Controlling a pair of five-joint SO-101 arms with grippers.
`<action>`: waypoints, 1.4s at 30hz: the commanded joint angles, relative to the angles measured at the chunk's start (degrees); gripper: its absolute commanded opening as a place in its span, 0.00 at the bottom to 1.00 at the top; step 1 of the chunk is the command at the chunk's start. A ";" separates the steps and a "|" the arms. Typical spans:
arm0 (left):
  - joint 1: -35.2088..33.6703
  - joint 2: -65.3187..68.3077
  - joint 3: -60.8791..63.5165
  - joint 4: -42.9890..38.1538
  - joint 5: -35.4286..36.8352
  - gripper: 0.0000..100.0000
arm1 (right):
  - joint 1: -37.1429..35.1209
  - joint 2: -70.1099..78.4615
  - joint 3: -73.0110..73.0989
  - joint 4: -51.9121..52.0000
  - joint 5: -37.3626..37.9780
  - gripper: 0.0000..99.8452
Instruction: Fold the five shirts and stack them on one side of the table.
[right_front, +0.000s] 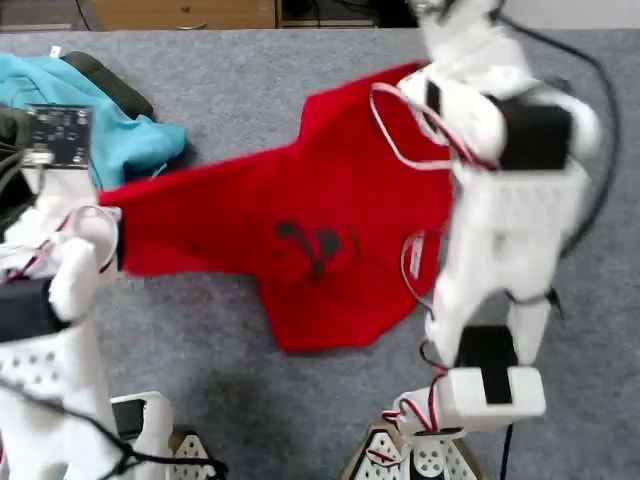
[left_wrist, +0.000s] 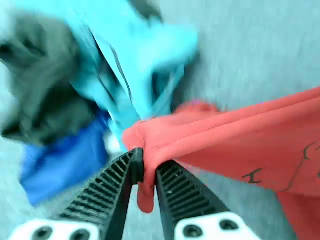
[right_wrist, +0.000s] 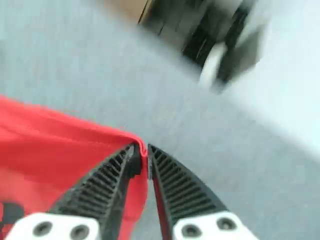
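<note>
1. My left gripper was clamped on a bunched end of the red shirt, at the 9 o'clock side of the grey worktop in the high view.
2. My right gripper was pinched tight on the shirt's opposite edge, toward 1 o'clock.
3. The red shirt was stretched between the two grippers across the middle of the worktop, its dark print facing up.
4. A turquoise shirt, a blue shirt and a dark garment lay heaped at 10 o'clock, just beside my left gripper.
</note>
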 joint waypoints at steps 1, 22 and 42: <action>-0.26 -2.33 -9.05 0.35 0.44 0.02 | 1.10 -5.58 -11.21 -1.76 -3.16 0.00; -0.70 -2.51 -47.56 7.74 11.34 0.02 | 13.85 -23.69 -29.76 -19.96 -2.11 0.00; -0.35 -2.15 -55.47 16.09 11.43 0.02 | 13.85 -28.79 -29.76 -17.85 17.32 0.00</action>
